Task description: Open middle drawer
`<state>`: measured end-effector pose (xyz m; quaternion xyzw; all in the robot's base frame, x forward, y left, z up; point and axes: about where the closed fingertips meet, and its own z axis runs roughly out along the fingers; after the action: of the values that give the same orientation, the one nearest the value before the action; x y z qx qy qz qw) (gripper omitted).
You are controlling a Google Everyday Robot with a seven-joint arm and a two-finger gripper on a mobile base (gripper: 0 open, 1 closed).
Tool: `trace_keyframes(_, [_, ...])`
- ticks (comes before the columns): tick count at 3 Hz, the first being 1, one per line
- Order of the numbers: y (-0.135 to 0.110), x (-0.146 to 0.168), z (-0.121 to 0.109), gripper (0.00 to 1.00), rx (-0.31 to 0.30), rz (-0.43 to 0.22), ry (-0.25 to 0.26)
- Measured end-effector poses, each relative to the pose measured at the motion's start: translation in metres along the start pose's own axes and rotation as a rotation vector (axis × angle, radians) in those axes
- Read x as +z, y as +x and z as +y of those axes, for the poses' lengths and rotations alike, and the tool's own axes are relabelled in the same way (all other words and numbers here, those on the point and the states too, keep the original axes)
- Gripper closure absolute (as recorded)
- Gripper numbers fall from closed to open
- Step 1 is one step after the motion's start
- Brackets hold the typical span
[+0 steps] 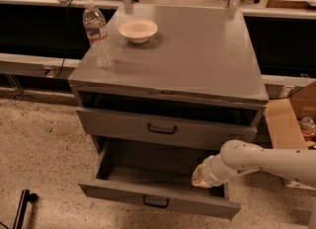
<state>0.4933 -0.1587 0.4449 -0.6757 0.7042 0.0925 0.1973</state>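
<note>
The grey cabinet (197, 50) has a drawer pulled well out at the bottom of what I see. This is the middle drawer (128, 191), with a black loop handle (156, 202) on its flat front and a plain grey inside (148, 166). Above it, a narrower drawer (118, 124) with its own black handle (162, 129) is closed. My gripper (200, 177), on the white arm (266, 160) coming from the right, sits inside the open drawer at its right end, just behind the front panel. Anything below the open drawer is hidden.
A water bottle (97, 33) and a cream bowl (138, 29) stand on the cabinet top. A cardboard box (289, 124) sits on the floor to the right. A black object (22, 208) lies at the lower left. Dark benches run behind.
</note>
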Motion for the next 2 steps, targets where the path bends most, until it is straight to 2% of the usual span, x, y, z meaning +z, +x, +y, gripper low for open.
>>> trace_keyframes(1, [0.0231,0.0218,0.0173,1.00,0.055,0.024,-0.007])
trace_keyframes(2, [0.0299,0.0256,0.0263,1.00,0.058,0.021,-0.045])
